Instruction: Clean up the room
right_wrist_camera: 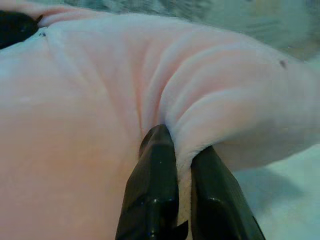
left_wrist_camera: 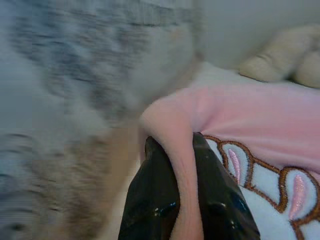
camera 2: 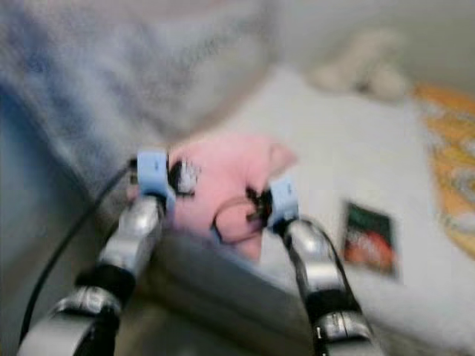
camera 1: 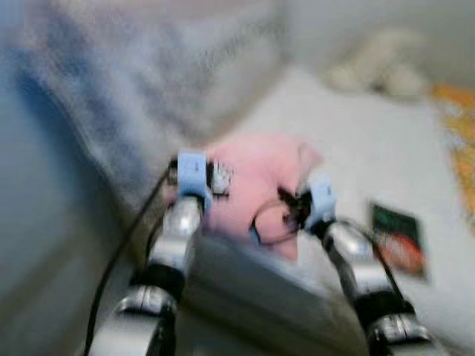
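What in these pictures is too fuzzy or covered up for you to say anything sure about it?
- Cream shape at the far end of the bed: head views blurred, unidentifiable.
- Dark card on the bed: print unreadable, blurred.
- Pink plush cloth: its whole shape; both arms cover its edges.
- Left gripper and right gripper: fingertips buried in pinched folds.
- Grey-blue fabric beside the bed: smeared.

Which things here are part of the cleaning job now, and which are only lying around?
In the job:
- pink plush item, pinched by both grippers
- left gripper, shut on a fold of it
- right gripper, shut on another fold

Lying about:
- cream soft toy at the back of the white bed surface
- dark card-like item
- orange cloth
- grey-blue blanket
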Available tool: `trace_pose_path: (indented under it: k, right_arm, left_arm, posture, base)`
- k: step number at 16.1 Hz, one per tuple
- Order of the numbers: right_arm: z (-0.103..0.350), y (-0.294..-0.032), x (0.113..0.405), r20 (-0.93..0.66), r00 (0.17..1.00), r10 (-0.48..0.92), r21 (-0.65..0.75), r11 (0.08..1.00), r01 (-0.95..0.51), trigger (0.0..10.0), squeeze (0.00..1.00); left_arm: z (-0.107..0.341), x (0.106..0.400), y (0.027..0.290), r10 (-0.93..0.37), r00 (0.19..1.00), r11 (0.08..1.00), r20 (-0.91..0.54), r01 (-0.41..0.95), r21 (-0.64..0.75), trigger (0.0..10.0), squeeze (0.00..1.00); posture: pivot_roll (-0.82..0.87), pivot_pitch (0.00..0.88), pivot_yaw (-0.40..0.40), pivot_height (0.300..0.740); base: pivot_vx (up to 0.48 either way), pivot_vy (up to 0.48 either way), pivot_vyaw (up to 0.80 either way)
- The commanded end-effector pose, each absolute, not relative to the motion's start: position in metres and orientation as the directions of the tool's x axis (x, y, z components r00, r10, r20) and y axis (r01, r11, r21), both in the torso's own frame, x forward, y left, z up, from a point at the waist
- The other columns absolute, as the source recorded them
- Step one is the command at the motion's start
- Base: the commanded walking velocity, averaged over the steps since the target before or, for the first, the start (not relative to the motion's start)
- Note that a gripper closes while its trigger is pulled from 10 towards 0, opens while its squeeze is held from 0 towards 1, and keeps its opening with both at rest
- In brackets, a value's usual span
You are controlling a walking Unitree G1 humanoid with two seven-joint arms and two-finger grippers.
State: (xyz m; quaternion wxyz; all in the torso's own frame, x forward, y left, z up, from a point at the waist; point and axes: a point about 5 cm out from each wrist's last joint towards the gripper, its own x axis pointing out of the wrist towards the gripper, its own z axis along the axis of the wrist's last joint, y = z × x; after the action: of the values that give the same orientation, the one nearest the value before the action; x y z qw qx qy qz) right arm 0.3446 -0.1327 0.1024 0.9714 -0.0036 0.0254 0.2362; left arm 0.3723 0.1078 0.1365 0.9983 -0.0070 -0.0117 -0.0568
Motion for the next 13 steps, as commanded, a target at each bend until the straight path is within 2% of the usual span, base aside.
trace_pose_path:
  k: [1, 3, 10, 13]
  right_arm:
    - [0.113, -0.132, 0.349, -0.019, 0.885, 0.466, -0.023, 0.884, -0.466, 10.0, 0.0]
    - [0.113, -0.133, 0.349, -0.022, 0.885, 0.466, -0.03, 0.884, -0.466, 10.0, 0.0]
    - [0.109, -0.137, 0.348, -0.026, 0.917, 0.399, -0.009, 0.917, -0.399, 10.0, 0.0]
    - [0.105, -0.144, 0.347, -0.047, 0.932, 0.359, -0.027, 0.933, -0.36, 10.0, 0.0]
  left_arm:
    - [0.148, 0.377, 0.108, -0.103, 0.993, 0.994, 0.063, 0.104, -0.015, 10.0, 0.0]
    - [0.148, 0.377, 0.107, -0.109, 0.992, 0.994, 0.06, 0.11, -0.014, 10.0, 0.0]
    - [0.157, 0.389, 0.122, -0.095, 0.994, 0.995, 0.047, 0.094, 0.025, 10.0, 0.0]
    - [0.158, 0.393, 0.115, -0.12, 0.993, 0.993, 0.018, 0.12, 0.014, 10.0, 0.0]
  posture:
    - [0.08, 0.0, -0.017, 0.74]
    - [0.08, 0.0, -0.019, 0.74]
    - [0.07, 0.0, -0.018, 0.74]
    - [0.06, 0.0, -0.022, 0.74]
  base:
    - [0.48, 0.0, 0.52]
    - [0.48, 0.0, 0.52]
    - [0.48, 0.0, 0.0]
    - [0.48, 0.0, 0.0]
